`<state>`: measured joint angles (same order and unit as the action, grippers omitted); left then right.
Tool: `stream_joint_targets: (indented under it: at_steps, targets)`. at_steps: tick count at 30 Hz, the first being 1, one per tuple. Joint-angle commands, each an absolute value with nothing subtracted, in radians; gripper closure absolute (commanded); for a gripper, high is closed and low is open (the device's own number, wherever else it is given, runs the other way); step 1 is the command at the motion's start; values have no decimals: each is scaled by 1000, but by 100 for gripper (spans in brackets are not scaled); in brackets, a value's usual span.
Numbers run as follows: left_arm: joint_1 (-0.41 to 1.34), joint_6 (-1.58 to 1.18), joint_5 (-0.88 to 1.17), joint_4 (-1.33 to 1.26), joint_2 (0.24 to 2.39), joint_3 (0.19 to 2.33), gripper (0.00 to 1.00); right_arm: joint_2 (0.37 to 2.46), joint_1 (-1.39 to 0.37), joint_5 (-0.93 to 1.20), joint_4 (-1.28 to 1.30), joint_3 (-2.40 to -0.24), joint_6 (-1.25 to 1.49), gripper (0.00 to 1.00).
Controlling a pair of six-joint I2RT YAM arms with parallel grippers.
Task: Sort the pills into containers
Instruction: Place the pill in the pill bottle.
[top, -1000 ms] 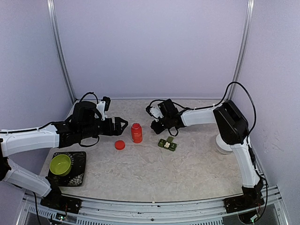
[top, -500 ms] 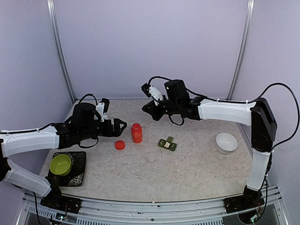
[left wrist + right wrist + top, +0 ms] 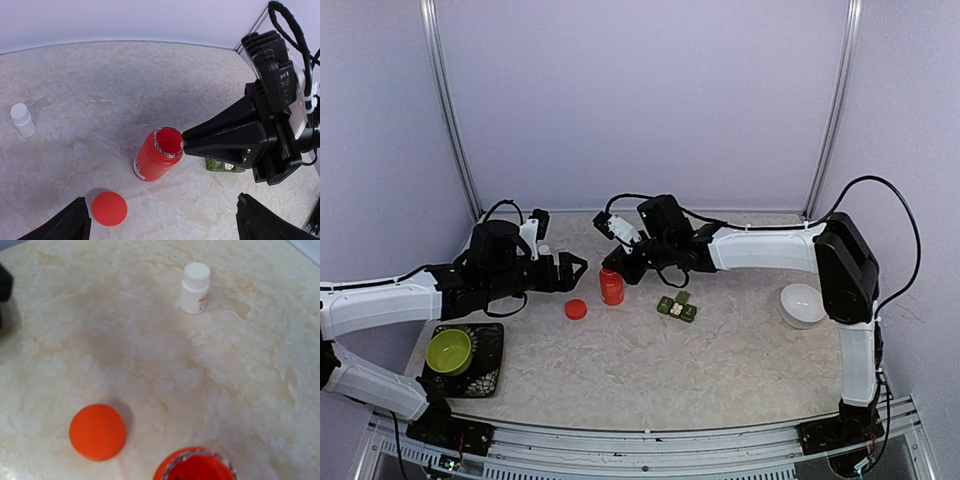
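Note:
There is a short dark green pill box right of centre, with whitish pills (image 3: 676,309) in its cells; the box (image 3: 225,165) also peeks from under my right gripper in the left wrist view. An open red bottle (image 3: 611,287) stands left of it. My right gripper (image 3: 611,267) is shut, and its tips (image 3: 184,145) touch the bottle's rim (image 3: 167,142). A pale speck shows there; I cannot tell whether it is a pill. My left gripper (image 3: 576,268) hangs open just left of the bottle, with nothing between its fingers (image 3: 75,225).
A red cap (image 3: 576,309) lies beside the bottle. A small white bottle (image 3: 22,120) stands at the far left. A white bowl (image 3: 802,304) sits at the right. A lime-green bowl (image 3: 448,350) rests on a black tray (image 3: 490,370) at the near left.
My right arm lifted from beside the pill box and swung left, bringing its shut tips down to the red bottle's mouth. The left arm has barely moved.

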<state>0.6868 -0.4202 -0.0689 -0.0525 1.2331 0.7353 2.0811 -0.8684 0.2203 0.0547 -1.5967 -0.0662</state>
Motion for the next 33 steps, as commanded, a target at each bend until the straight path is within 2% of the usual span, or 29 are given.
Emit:
stream_joint_targets:
  at_steps: [1,21,33]
  targets:
    - [679,-424,-81,-71,1203,719,1,2123,-869,216,84,-1676,-75,95]
    - [664,-419,-68,-68,1187,717,1,2168,-868,172,116,-1700,-98,93]
    - [664,-417,-68,-61,1184,727,1,2180,-864,167,122,-1716,-104,83]
